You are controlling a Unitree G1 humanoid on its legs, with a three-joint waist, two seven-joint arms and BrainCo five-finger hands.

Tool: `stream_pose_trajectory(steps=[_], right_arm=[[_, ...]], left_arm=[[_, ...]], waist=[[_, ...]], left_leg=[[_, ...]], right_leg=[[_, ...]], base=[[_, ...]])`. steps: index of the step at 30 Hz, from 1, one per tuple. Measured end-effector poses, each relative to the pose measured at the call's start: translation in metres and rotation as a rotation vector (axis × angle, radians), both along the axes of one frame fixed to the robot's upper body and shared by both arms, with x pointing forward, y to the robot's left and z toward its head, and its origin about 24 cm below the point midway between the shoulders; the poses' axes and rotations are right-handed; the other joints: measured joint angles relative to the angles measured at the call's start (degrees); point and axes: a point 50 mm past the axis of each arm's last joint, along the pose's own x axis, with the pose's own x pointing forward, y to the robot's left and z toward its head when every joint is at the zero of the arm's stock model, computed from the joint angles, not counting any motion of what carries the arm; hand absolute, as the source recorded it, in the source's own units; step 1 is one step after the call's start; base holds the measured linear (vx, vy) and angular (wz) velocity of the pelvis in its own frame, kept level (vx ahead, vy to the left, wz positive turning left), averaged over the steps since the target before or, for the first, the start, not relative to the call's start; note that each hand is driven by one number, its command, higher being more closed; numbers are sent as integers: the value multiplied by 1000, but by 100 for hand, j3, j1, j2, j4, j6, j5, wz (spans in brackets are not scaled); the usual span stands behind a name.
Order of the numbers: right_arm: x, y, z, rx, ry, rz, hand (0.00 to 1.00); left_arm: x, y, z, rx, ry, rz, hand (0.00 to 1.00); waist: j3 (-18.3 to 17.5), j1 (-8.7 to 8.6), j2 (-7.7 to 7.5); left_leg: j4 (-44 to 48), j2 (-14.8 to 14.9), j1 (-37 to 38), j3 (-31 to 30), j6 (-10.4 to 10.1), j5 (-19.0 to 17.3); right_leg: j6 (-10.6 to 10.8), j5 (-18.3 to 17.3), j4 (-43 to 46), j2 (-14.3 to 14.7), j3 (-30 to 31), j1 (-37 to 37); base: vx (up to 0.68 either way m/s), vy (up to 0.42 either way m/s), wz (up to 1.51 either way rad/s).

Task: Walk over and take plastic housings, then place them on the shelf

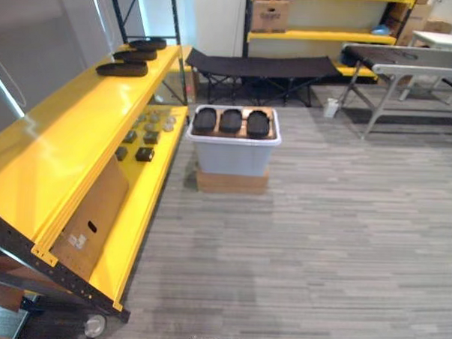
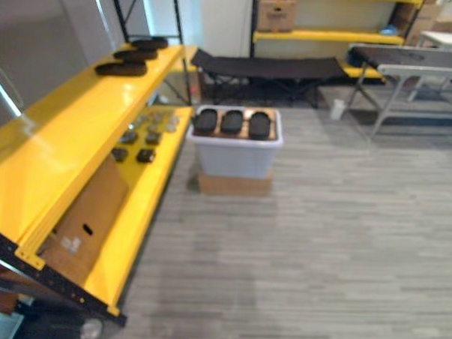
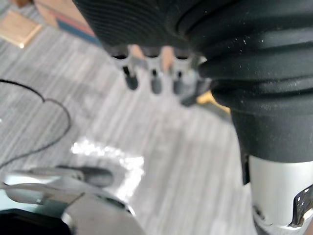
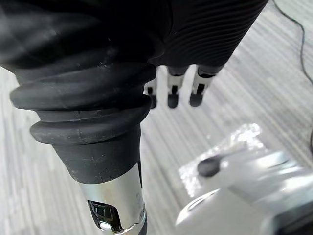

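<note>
Plastic housings [image 1: 230, 121] on bin [image 1: 234, 156]; left robot hand [image 3: 139, 22], right robot hand [image 4: 208, 29] downward, fingers [image 3: 154, 82] loosely apart.

No legible text, print on cardboard box [image 1: 269, 14] too small to read

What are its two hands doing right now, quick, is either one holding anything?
Left hand: open, fingers hanging relaxed, holding nothing.
Right hand: open, fingers hanging relaxed, holding nothing.
</note>
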Motion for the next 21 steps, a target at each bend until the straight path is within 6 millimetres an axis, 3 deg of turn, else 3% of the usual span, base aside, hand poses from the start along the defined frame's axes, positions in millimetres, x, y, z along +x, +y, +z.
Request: stream_pose_trajectory(steps=[13, 21], right_arm=[[21, 4, 1, 16, -51, -14, 0], [16, 2, 1, 11, -41, -14, 0]], left_arm=[[2, 1, 0, -13, -10, 34, 0], [0, -3, -1, -22, -4, 34, 0]], waist=[[119, -8, -5], [178, -8, 20]], left_leg=[[-9, -9, 181, 34, -50, -34], [-56, -7, 162, 72, -67, -21]], right_leg=[[43, 22, -12, -14, -78, 136], [-7, -82, -34, -12, -85, 108]], base=[[-32, -12, -2], [-133, -25, -3]])
